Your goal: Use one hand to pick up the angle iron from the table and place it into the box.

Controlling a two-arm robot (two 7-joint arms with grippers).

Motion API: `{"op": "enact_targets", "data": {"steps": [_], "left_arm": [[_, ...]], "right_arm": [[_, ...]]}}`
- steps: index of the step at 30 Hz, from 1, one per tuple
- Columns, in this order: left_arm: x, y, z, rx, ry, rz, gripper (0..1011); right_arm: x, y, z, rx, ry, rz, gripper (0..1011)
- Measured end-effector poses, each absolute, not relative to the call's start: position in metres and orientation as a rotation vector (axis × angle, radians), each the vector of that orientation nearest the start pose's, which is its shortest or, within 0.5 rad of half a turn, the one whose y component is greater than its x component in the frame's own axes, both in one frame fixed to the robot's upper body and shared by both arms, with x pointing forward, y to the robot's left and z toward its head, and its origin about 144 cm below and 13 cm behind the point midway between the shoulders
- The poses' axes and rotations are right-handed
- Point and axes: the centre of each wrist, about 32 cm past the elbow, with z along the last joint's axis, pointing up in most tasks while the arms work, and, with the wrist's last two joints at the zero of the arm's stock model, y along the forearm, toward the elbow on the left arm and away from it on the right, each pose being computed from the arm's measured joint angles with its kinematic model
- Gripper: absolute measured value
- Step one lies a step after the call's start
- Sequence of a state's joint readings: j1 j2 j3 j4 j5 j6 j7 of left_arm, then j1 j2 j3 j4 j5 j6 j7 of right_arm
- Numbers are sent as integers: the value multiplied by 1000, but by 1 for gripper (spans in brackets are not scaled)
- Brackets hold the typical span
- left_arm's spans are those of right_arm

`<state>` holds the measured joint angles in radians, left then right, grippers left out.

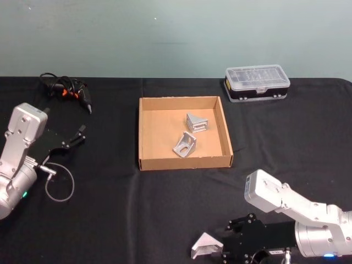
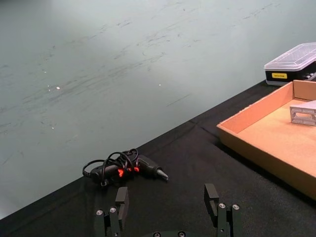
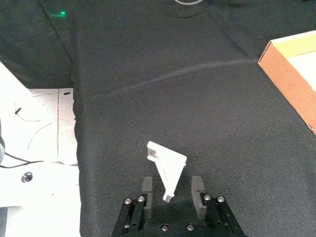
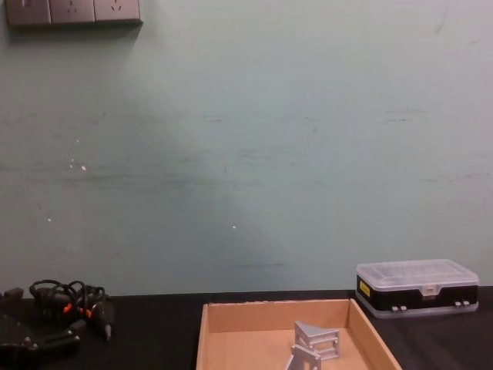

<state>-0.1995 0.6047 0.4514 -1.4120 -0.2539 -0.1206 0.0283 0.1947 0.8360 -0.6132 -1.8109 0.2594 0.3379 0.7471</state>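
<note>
The right hand (image 1: 224,242) sits at the near edge of the desk (image 1: 297,143), partly cut off by the bottom of the head view, so its fingers are hard to make out there. The right wrist view shows them plainly: the fingers (image 3: 197,187) are spread apart, with a silver angle iron (image 3: 165,165) lying on the black surface between them. Neither finger touches it. The angle iron lies well apart from the box (image 1: 184,162), on the robot's side of it.

The box, tan cardboard with low walls, sits mid-desk and holds a far bracket (image 1: 197,123) and a near bracket (image 1: 185,144), just beside each other. The chest view cuts off its front part. The left hand (image 1: 78,136) hovers over the desk's left side, fingers open and holding nothing.

The desk is matte black cloth with soft creases. Behind it rises a pale green, faintly scuffed wall, with a row of sockets (image 4: 73,11) high at the left. A glue gun with its cord wound up, black with orange parts, lies far left. A clear-lidded plastic case (image 1: 257,82) sits far right. Past the desk's edge is white floor (image 3: 39,133).

The case carries a yellow label (image 2: 279,76); its writing is too small to read.
</note>
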Motion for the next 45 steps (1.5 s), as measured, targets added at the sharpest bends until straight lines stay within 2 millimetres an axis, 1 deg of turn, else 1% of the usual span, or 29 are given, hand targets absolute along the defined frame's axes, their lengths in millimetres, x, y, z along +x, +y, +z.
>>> {"op": "enact_targets", "data": {"steps": [1,2,3,5,9,11,12,13,14,15,18,28,39,42,44,45], "left_arm": [[489,310,1140,304,-285,1248,1005],[489,310,1140,304,-285,1248,1005],[489,310,1140,304,-285,1248,1005],[489,310,1140,304,-285,1248,1005],[489,310,1140,304,-285,1248,1005],[489,310,1140,304,-285,1248,1005],[489,310,1140,304,-285,1248,1005],[489,310,1140,304,-285,1248,1005],[489,310,1140,304,-285,1248,1005],[489,310,1140,304,-285,1248,1005],[489,310,1140,304,-285,1248,1005],[489,310,1140,304,-285,1248,1005],[489,310,1140,304,-285,1248,1005],[489,310,1140,304,-285,1248,1004],[489,310,1140,304,-285,1248,1005],[489,310,1140,304,-285,1248,1004]], "right_arm": [[445,-271,1208,-681,-21,-292,520],[445,-271,1208,-681,-21,-292,458],[445,-271,1208,-681,-21,-292,438],[445,-271,1208,-681,-21,-292,362],[445,-271,1208,-681,-21,-292,255],[445,-271,1208,-681,-21,-292,176],[445,-271,1208,-681,-21,-292,165],[445,-271,1208,-680,-21,-292,113],[445,-271,1208,-680,-20,-292,113],[445,-271,1208,-680,-20,-292,79],[445,-271,1208,-681,-20,-292,62],[444,-271,1209,-676,-26,-296,62],[445,-276,1225,-570,-69,-388,62],[451,-277,1231,-532,-81,-434,62],[458,-276,1234,-504,-91,-465,62],[465,-275,1236,-485,-96,-488,62]]}}
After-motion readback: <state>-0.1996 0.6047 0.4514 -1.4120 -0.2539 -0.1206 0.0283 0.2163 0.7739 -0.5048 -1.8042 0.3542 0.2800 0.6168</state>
